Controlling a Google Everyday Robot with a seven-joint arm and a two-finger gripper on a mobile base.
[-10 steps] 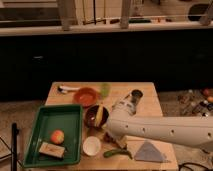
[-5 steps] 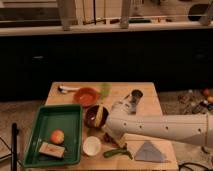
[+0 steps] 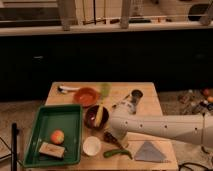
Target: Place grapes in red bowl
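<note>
The grapes (image 3: 110, 138), a small dark reddish bunch, lie on the wooden table (image 3: 150, 107) in front of the dark bowl. The red bowl (image 3: 86, 96) sits at the table's back left and looks empty. My white arm reaches in from the right. Its gripper (image 3: 117, 132) is at the arm's left end, right over or against the grapes, between the dark bowl and the green pepper. The arm hides part of the bunch.
A dark brown bowl (image 3: 96, 117) with a yellow item stands beside the gripper. A white cup (image 3: 92, 146) and a green pepper (image 3: 117, 153) lie at the front, near a grey cloth (image 3: 148, 151). A green tray (image 3: 52, 131) holds an apple and a brown block. A green cup (image 3: 105, 90) and a dark can (image 3: 136, 94) stand at the back.
The arm has shifted only slightly over the table's front right. The grapes and bowls have not moved.
</note>
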